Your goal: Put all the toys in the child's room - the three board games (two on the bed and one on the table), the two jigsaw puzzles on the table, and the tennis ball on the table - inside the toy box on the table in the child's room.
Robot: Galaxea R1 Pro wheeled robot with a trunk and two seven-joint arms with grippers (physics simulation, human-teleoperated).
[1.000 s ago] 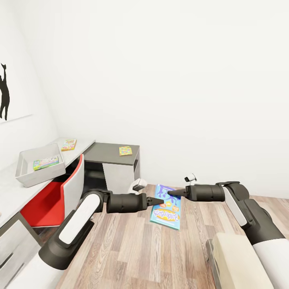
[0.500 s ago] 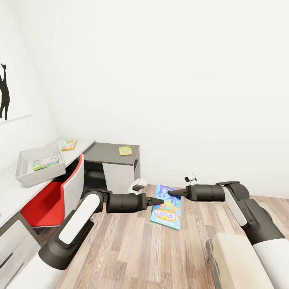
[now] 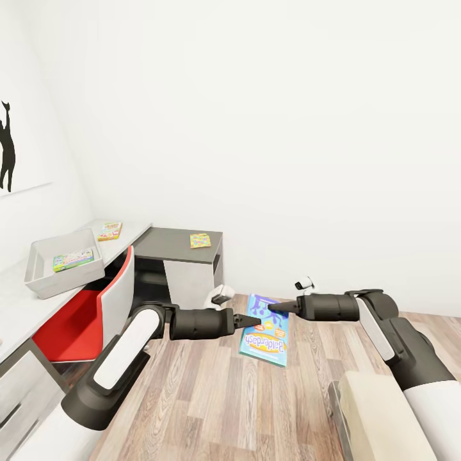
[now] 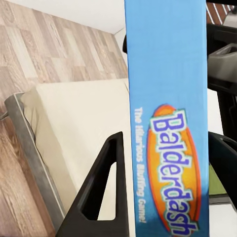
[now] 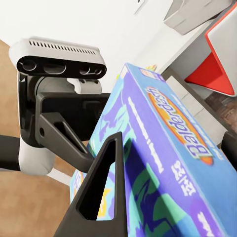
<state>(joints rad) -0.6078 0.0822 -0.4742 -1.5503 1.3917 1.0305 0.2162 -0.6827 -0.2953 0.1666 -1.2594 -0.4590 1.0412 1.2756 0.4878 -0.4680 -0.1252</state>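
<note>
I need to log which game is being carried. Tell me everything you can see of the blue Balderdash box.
The Balderdash box is a flat rectangular carton, bright blue with purple and green artwork and an orange oval logo on its narrow side. It hangs upright above the wood floor, gripped at its upper part from both sides: the left gripper and right gripper each close their dark fingers on it. Nothing else touches it.

bed [image 3: 378, 410]: cut off by frame edge | bench [image 3: 19, 301]: near end cut off | print on game [image 3: 74, 259] inside box [image 3: 61, 262]: too small
</note>
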